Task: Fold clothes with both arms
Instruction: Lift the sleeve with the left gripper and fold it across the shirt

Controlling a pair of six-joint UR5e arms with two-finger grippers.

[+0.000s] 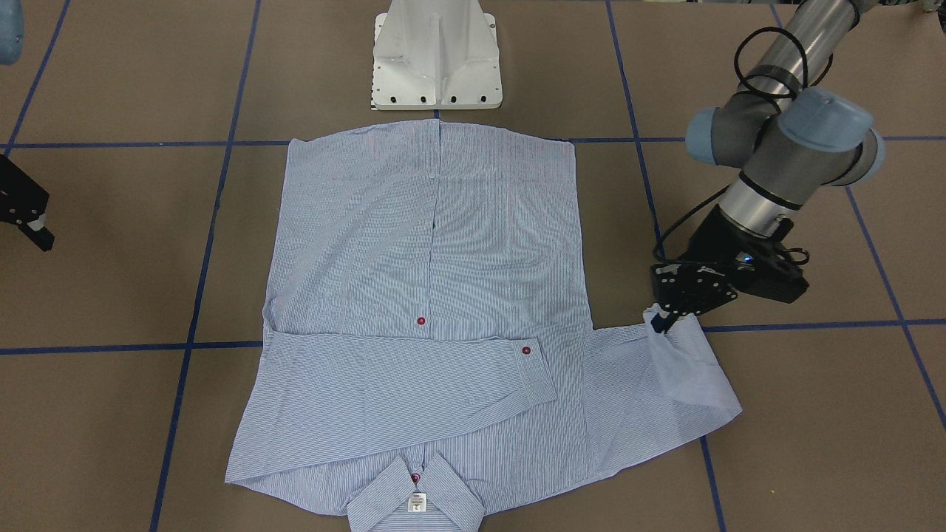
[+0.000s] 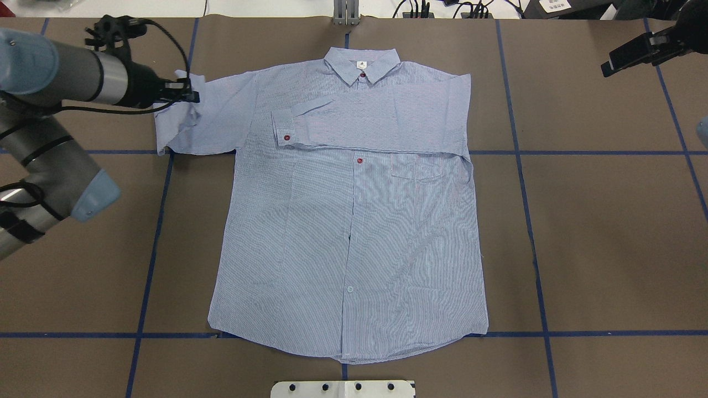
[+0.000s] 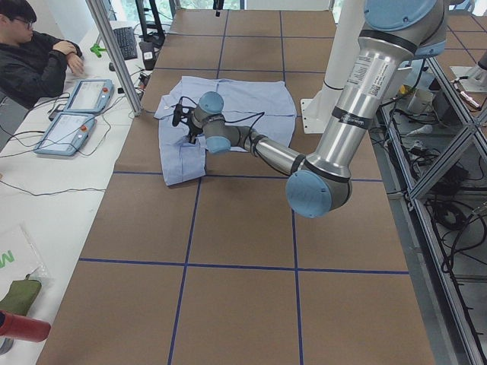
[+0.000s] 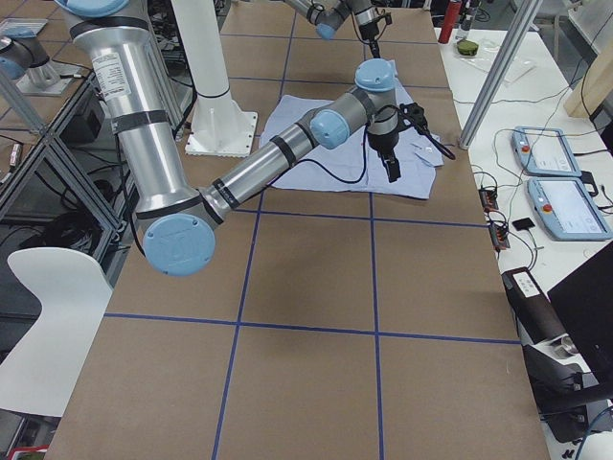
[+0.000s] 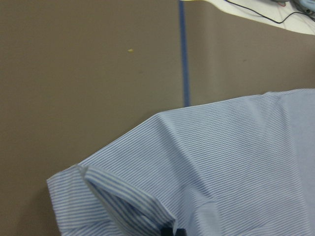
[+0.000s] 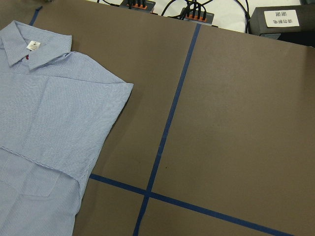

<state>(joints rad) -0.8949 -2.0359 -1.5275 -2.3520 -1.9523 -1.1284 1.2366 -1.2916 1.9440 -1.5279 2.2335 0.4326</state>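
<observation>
The light blue striped shirt (image 2: 354,237) lies flat, front up, with its collar (image 2: 360,63) at the far edge. One long sleeve (image 2: 376,124) is folded across the chest, its cuff with a dark red button near the middle. The other sleeve (image 2: 204,119) sticks out on my left side. My left gripper (image 2: 188,91) is shut on a raised fold near that sleeve's end (image 1: 665,384); the left wrist view shows the striped cloth (image 5: 221,162) bunched at the fingertips. My right gripper (image 2: 608,66) hovers away from the shirt at the far right, holding nothing; I cannot tell its jaw state.
The white pedestal base (image 1: 436,55) stands at the shirt's hem side. Blue tape lines cross the brown table (image 2: 608,232). Cables and boxes line the far edge. A seated person (image 3: 38,61) and two teach pendants (image 3: 84,95) are beyond the table.
</observation>
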